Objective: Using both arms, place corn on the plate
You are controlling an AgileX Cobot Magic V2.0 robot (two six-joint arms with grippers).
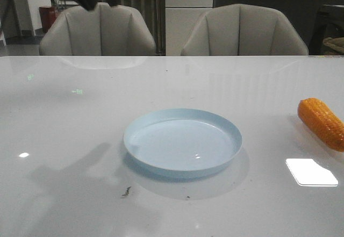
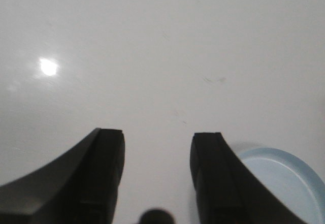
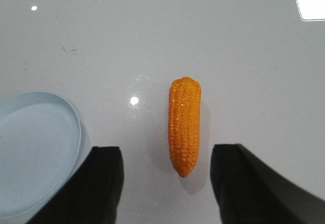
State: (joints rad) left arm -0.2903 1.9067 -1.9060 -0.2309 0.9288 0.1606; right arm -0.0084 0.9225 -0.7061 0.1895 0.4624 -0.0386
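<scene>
Our right tool, spread open and nearer, is still well above the corn, whose long axis runs up and down its view; left tool open, empty

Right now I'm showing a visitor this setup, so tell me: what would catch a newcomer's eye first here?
The orange corn stands out most, lying on the white table at the far right, apart from everything. Next is the pale blue plate, empty, at the table's middle. From the right wrist view, the right gripper hangs open above the corn, its fingers still well clear of the tapered end.
</scene>
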